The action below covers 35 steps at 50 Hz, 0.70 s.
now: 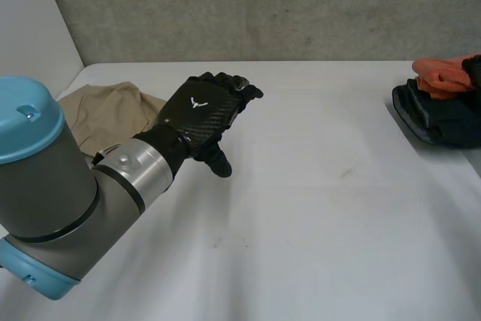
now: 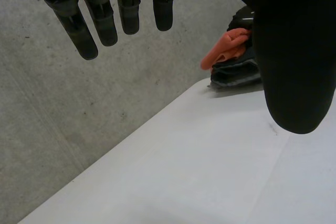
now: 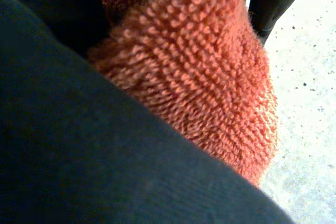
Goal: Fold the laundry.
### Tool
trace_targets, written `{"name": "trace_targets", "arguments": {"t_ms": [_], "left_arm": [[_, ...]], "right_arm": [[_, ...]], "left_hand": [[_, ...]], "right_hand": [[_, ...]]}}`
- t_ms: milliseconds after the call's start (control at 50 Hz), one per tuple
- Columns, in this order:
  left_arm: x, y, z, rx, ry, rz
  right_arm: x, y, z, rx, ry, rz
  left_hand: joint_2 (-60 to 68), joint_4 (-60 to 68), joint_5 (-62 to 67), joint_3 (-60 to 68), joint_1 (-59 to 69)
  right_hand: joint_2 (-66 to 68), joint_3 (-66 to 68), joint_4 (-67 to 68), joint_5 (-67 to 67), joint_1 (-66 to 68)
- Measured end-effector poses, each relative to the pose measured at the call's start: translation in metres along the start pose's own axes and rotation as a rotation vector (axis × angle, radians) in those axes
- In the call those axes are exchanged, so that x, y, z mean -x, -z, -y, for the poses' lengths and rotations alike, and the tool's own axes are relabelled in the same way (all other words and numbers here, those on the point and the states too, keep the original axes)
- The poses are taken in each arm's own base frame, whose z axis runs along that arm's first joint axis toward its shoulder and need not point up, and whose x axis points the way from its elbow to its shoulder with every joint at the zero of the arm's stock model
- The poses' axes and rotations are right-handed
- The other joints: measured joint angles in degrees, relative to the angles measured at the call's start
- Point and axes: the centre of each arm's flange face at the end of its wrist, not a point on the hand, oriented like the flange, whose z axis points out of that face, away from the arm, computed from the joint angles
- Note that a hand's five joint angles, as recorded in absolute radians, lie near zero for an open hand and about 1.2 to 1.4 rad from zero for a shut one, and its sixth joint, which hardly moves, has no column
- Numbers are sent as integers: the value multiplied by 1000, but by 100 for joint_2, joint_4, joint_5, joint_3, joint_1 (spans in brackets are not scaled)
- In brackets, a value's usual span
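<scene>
The orange towel (image 3: pixel 199 77) is rough looped terry, the table (image 1: pixel 316 208) smooth matt

Soft, even light, fairly bright. White table (image 1: pixel 316 208) is evenly lit with no blown-out patches. Small highlights sit on top of the light-blue cap (image 1: pixel 26 114) and on the silver wrist ring (image 1: pixel 134 165) of the left arm, and there is a faint sheen on the back of the left hand (image 1: pixel 204 110). In the left wrist view that hand reads near-black against the grey wall (image 2: pixel 79 119). A thin soft shadow lies under the dark folded garment (image 2: pixel 236 72). Right wrist view: orange towel (image 3: pixel 199 77) is well lit, while the dark cloth (image 3: pixel 79 156) touching it is almost featureless.
</scene>
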Motion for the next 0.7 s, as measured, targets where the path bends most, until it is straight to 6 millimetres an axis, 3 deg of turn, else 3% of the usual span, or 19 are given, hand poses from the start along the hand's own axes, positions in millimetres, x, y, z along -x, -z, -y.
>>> {"name": "trace_targets", "arguments": {"t_ms": [160,200,220,260,320,420,460,560,700], "left_arm": [[0,0,0,1,0,0],[0,0,0,0,0,1],[0,0,0,0,0,1],[0,0,0,-1,0,1],[0,1,1,-2,-1,1],[0,1,2,-6,-2,1],[0,2,5,-13,-3,3],[0,3,9,-25,-6,4],[0,5,13,-37,-10,6]], "right_arm": [[-2,-2,-2,34,-19,-26],[-4,-1,0,51,-26,-38],[-4,-1,0,51,-26,-38],[-8,2,8,80,-35,-61],[-12,6,18,105,-36,-83],[-16,10,33,119,-27,-96],[-24,17,51,131,-14,-111],[-38,31,72,158,-7,-133],[-52,50,83,246,-29,-149]], "left_hand": [[0,0,0,0,0],[0,0,0,0,0],[0,0,0,0,0],[0,0,0,0,0],[0,0,0,0,0],[0,0,0,0,0],[0,0,0,0,0],[0,0,0,0,0],[0,0,0,0,0]], "right_hand": [[-44,-54,-106,0,0],[-1324,-1333,-1360,-1061,-1157],[-1324,-1333,-1360,-1061,-1157],[-3987,-3777,-3919,-3330,-3416],[-5395,-5389,-5472,-4676,-3944],[-5413,-5454,-5497,-4887,-3941],[-5413,-5454,-5498,-5031,-3941],[-5413,-5454,-5498,-5031,-3941],[-5413,-5454,-5498,-5032,-3941]]}}
